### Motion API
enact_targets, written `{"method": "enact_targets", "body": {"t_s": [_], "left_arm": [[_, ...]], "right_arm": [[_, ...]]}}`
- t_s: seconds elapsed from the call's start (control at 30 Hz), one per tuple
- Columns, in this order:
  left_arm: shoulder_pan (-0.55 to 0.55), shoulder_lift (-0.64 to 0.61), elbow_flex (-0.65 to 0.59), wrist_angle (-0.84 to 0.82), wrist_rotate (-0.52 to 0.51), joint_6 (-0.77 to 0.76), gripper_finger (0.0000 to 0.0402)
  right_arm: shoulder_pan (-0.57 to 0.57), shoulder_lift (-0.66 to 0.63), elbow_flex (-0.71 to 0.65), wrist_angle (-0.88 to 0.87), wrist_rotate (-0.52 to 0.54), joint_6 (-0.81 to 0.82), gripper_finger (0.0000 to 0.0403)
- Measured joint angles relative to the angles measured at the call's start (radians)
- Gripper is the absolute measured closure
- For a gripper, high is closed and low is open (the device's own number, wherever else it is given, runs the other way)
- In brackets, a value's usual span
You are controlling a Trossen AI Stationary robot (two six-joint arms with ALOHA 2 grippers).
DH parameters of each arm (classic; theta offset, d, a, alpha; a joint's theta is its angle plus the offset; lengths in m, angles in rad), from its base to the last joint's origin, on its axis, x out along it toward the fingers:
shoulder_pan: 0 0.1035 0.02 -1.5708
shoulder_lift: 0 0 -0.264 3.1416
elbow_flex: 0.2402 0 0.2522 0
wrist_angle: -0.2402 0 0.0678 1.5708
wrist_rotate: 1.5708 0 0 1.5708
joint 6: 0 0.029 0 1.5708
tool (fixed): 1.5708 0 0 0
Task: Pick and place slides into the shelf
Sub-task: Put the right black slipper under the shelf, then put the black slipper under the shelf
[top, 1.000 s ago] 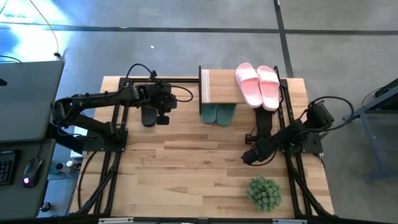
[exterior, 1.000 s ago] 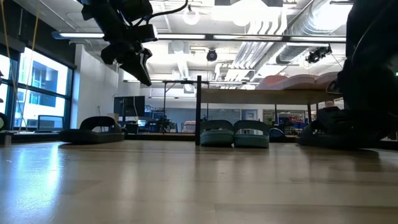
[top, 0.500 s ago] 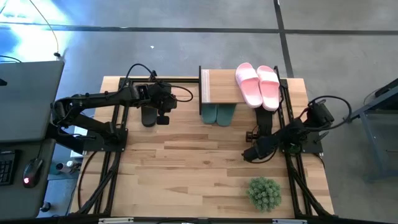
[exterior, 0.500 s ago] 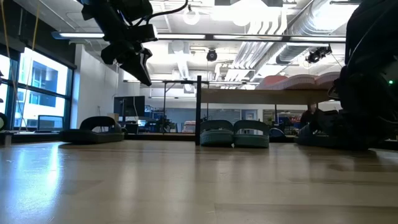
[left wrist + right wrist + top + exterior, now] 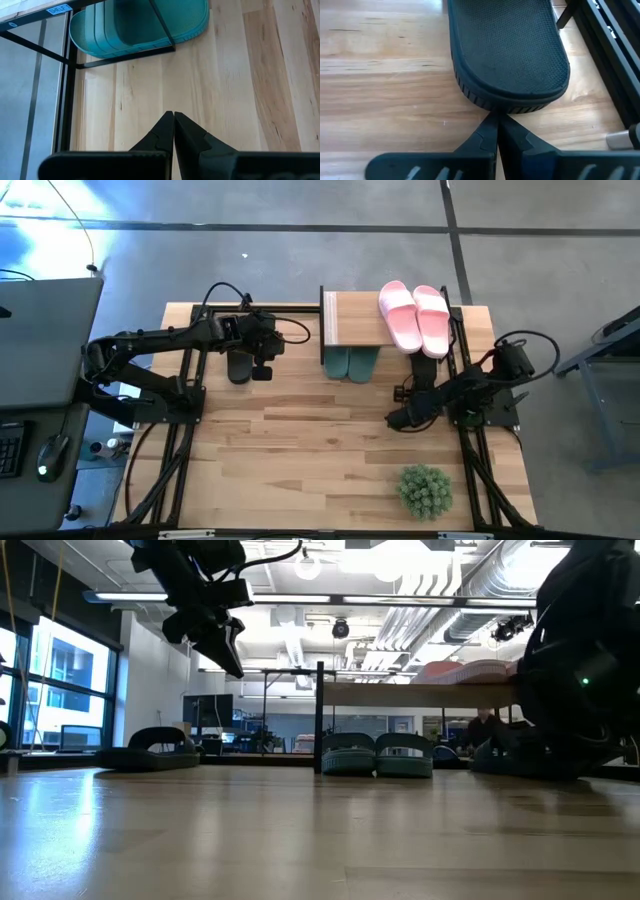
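Slides status first: the pink pair (image 5: 415, 317) lies on top of the shelf (image 5: 355, 320), the green pair (image 5: 350, 363) sits under it with toes poking out toward the table (image 5: 300, 440) centre, one black slide (image 5: 240, 366) rests near the left arm, and another black slide (image 5: 507, 50) lies in front of my right pincer (image 5: 396, 418), beside the right arm's base frame. Right wrist view shows that pincer's fingers pressed together with nothing between them, tips just short of the sole's rounded end. The left pincer (image 5: 173, 131) is likewise closed and empty, held above the table near its black slide, facing the green pair. I judge the step in hand to be the pick of the right-side black slide. To do it well I would spread the fingers first, approach from above, and close across the strap or one side wall rather than push at the sole edge, since foam will skid on the wood. I would keep clear of the frame rail alongside. The potted plant (image 5: 425, 490) sits well apart and poses no obstruction.
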Motion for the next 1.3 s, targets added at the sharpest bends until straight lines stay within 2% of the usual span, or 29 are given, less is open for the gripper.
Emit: {"method": "enact_targets", "body": {"t_s": [0.7, 0.9, 1.07, 1.3], "left_arm": [[0.000, 0.000, 0.000, 0.007, 0.000, 0.000, 0.0399], [0.000, 0.000, 0.000, 0.007, 0.000, -0.001, 0.0399], [0.000, 0.000, 0.000, 0.007, 0.000, -0.008, 0.0399], [0.000, 0.000, 0.000, 0.006, 0.000, -0.012, 0.0399]], "right_arm": [[-0.073, -0.001, 0.002, 0.001, -0.008, 0.000, 0.0403], [-0.042, -0.005, 0.002, -0.007, -0.034, 0.010, 0.0403], [-0.027, -0.005, 0.043, -0.091, -0.078, 0.043, 0.0403], [-0.028, -0.005, 0.109, -0.165, -0.139, -0.005, 0.0403]]}}
